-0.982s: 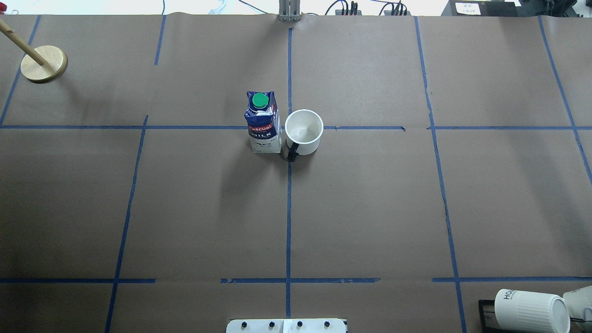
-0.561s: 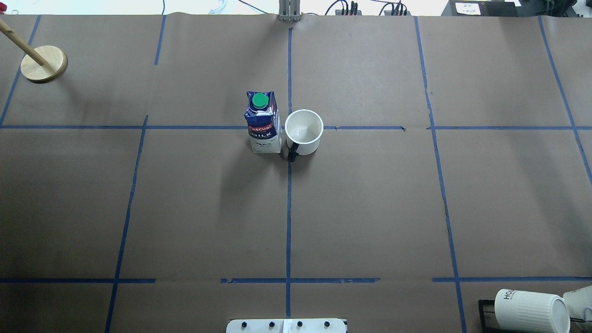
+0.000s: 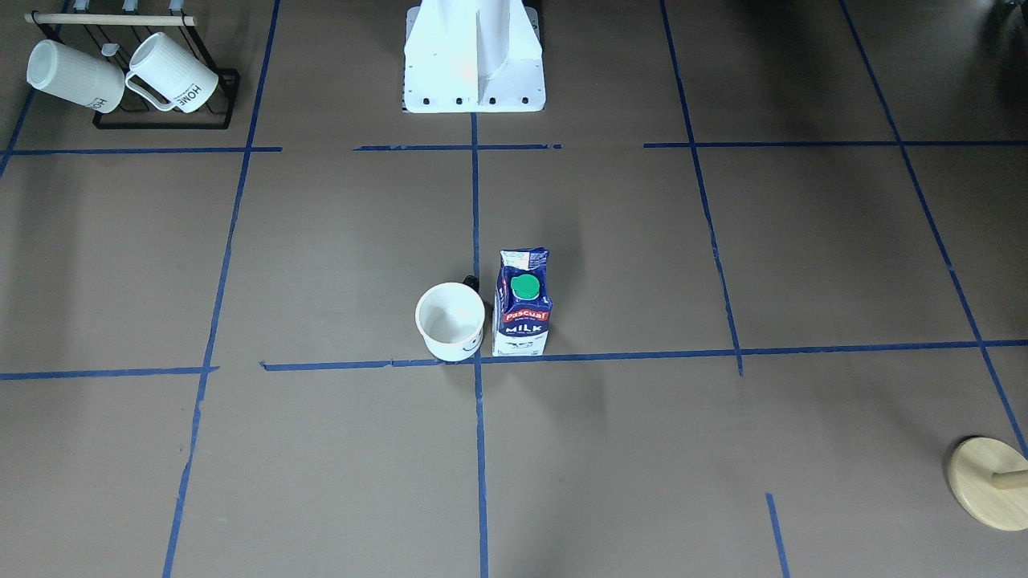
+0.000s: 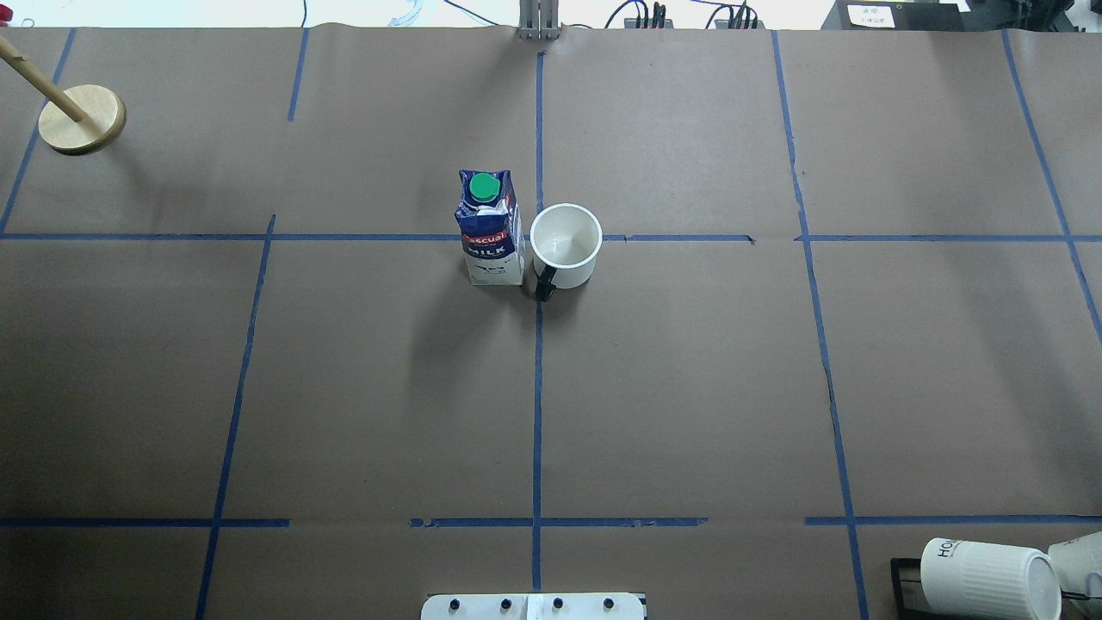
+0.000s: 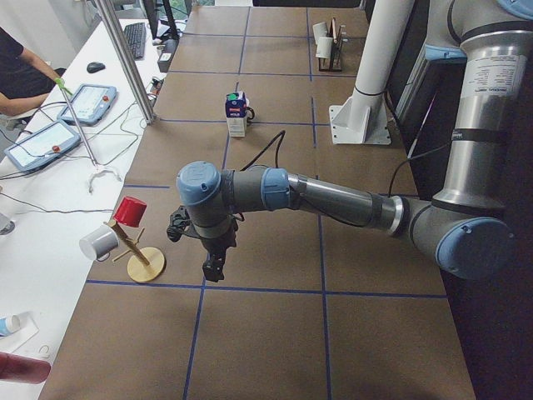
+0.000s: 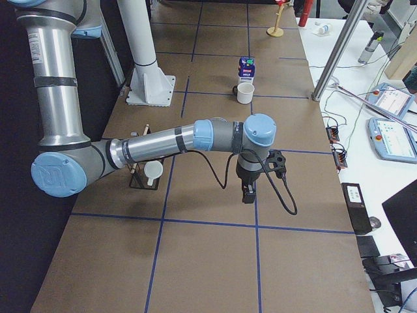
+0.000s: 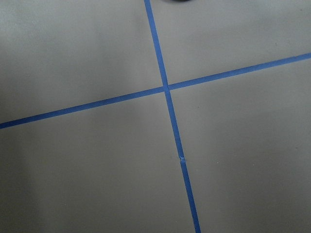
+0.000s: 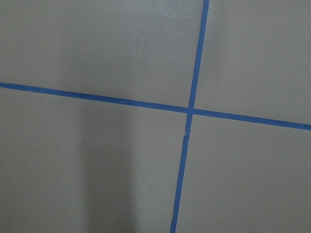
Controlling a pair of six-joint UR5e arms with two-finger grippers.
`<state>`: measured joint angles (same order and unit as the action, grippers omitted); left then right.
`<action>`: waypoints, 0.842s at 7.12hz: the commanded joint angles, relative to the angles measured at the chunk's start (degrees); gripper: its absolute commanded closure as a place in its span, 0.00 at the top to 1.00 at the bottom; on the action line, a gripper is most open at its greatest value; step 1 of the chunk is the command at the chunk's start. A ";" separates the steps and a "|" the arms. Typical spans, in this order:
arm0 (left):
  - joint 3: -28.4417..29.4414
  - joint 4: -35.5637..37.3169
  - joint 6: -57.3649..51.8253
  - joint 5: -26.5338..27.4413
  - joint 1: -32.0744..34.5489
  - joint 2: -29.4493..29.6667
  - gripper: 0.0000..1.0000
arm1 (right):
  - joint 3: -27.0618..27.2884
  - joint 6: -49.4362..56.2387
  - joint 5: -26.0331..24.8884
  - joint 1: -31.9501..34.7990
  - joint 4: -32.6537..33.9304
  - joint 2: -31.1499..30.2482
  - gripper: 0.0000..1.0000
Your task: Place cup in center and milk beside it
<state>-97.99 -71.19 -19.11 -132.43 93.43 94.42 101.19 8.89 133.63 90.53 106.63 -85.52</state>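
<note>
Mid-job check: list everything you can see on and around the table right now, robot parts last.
cup: one, white with a dark handle, upright at a tape crossing on the centre line
milk: one, blue and white with a green cap, upright, close beside the cup on the robot's left
HOME mugs: two, white, ribbed, on the rack
rack: one, black, robot's near right corner
wooden stand: one, pale, far left corner
red cup: one, on the stand
small white mug: one, on the stand
table: brown, blue tape grid
left gripper: dark, over the left end, state unclear
right gripper: dark, over the right end, state unclear
</note>
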 commanded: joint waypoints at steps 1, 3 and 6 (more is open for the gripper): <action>-0.44 0.08 -0.05 0.24 0.00 -0.11 1.00 | 0.15 -0.02 0.93 -1.04 -0.10 -0.08 1.00; -0.63 0.26 -0.40 0.24 0.00 -0.20 1.00 | 0.06 -0.10 1.19 -2.37 -0.02 -0.08 1.00; 0.34 0.17 -0.58 0.33 -0.09 -0.11 1.00 | -0.91 -0.10 1.54 -3.42 -0.10 0.53 1.00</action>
<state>-97.80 -71.01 -19.61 -132.11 93.36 94.29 100.71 8.79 135.11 87.68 106.59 -85.34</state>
